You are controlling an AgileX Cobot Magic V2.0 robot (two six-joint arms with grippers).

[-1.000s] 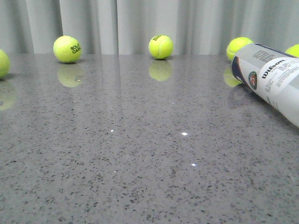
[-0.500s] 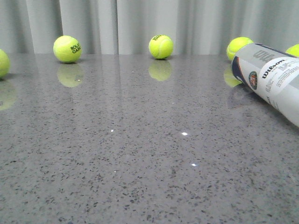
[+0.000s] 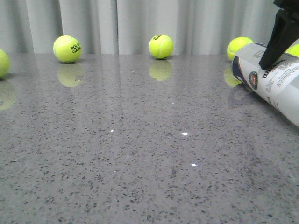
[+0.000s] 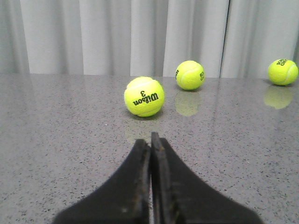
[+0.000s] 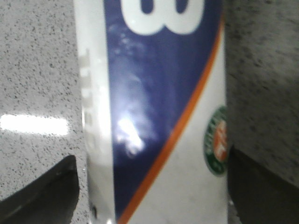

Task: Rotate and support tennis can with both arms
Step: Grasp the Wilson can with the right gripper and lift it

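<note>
The tennis can (image 3: 273, 79) lies on its side at the right of the grey table, its end with the round emblem facing left. In the right wrist view the can (image 5: 154, 116) fills the middle, navy and white with an orange stripe. My right gripper (image 5: 152, 161) is open and straddles the can, one finger on each side, close to its walls. One black finger (image 3: 279, 37) of it shows in the front view, reaching down onto the can's top. My left gripper (image 4: 150, 142) is shut and empty, low over the table, and does not show in the front view.
Yellow-green tennis balls stand along the curtain at the back: one at far left (image 3: 67, 49), one mid (image 3: 160, 46), one behind the can (image 3: 239, 45). In the left wrist view a Wilson ball (image 4: 144, 96) sits just ahead of the shut fingers, two more (image 4: 190, 74) beyond.
My right gripper's finger has come into the front view from the top right, down onto the can. The can and the balls have not moved.
</note>
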